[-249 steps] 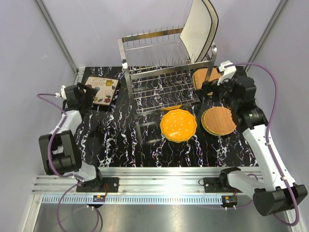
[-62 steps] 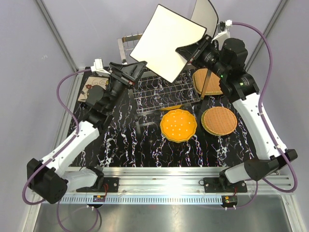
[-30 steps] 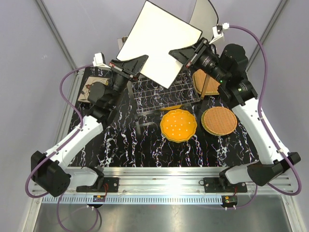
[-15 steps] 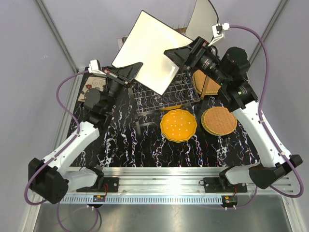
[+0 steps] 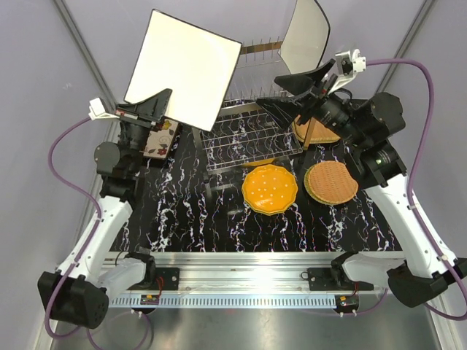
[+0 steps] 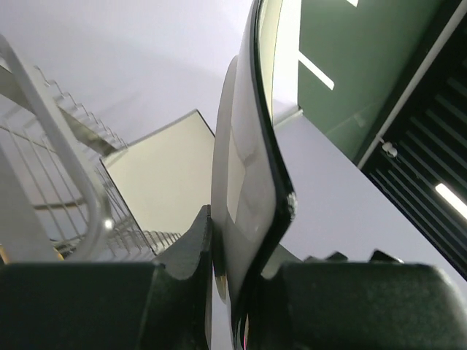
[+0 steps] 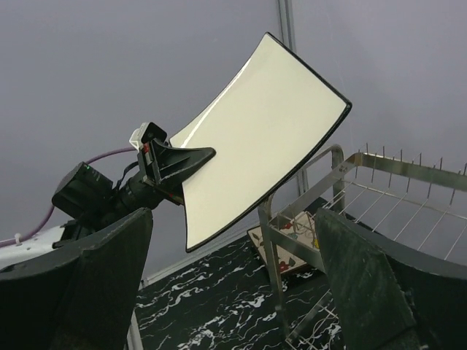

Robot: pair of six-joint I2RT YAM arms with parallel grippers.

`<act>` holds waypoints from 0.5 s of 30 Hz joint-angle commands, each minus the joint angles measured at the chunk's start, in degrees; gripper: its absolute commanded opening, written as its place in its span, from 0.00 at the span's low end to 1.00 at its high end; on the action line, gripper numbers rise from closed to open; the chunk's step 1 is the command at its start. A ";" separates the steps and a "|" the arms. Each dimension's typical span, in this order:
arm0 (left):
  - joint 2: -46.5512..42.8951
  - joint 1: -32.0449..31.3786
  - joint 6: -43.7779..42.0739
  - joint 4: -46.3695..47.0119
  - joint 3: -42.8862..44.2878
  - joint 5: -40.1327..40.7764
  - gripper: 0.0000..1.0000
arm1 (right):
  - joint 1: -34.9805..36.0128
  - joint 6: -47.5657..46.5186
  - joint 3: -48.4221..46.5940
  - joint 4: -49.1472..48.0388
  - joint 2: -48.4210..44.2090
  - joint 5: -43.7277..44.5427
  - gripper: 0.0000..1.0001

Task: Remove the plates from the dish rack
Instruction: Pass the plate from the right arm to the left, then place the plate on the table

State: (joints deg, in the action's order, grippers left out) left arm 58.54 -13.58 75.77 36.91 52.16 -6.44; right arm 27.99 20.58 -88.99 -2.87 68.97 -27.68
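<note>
- Top camera looks down from high behind me.
- Left wrist looks up, hard against the square plate point(image 6: 244, 175).
- Right wrist faces nine o'clock, sharing that plate.

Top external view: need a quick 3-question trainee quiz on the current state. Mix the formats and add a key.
1. True or false: the right gripper is clamped on the lifted square cream plate.
2. How many square cream plates stand in the upper tier of the dish rack? A) none B) one C) three
3. Name what holds the lifted plate.
Key: 1 false, its jaws stand open, clear of the plate. 2 B, the racked plate at the right end. 3 the left gripper, shut on the plate's lower edge.
</note>
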 commanded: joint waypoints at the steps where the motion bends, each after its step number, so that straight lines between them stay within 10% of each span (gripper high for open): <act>1: -5.10 4.25 3.95 12.23 0.67 0.64 0.00 | 0.40 -8.52 0.83 -1.45 -1.90 -2.56 1.00; 15: -7.57 23.24 10.10 11.87 -1.89 1.07 0.00 | 0.40 -23.29 6.63 8.75 -6.74 3.68 1.00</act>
State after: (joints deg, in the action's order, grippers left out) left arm 53.12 6.46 80.95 35.62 49.08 -7.05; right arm 28.01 2.72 -83.00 4.08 64.01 -26.96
